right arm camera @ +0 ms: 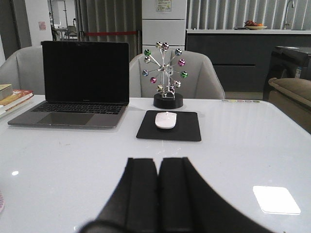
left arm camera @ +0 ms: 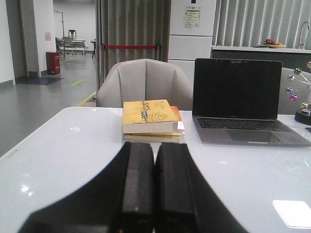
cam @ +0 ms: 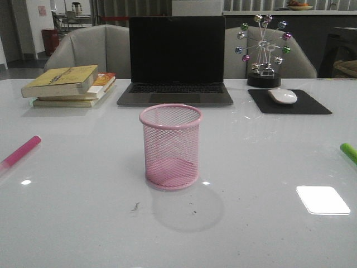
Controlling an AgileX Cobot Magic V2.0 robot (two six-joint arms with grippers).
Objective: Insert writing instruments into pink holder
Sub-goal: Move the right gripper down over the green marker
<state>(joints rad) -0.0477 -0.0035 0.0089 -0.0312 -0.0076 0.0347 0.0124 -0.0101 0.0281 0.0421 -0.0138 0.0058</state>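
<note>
No writing can be read: the yellow book cover [left arm camera: 148, 112] beside the laptop [left arm camera: 241, 102] and the wall notice [left arm camera: 192, 17] above it are blurred.

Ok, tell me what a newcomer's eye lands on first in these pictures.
The pink holder stands upright and empty at the table's centre, in front of the open, dark-screened laptop. The magenta marker lies at the far left edge and the green marker at the far right. Both grippers, left and right, are slightly open and hold nothing.
</note>
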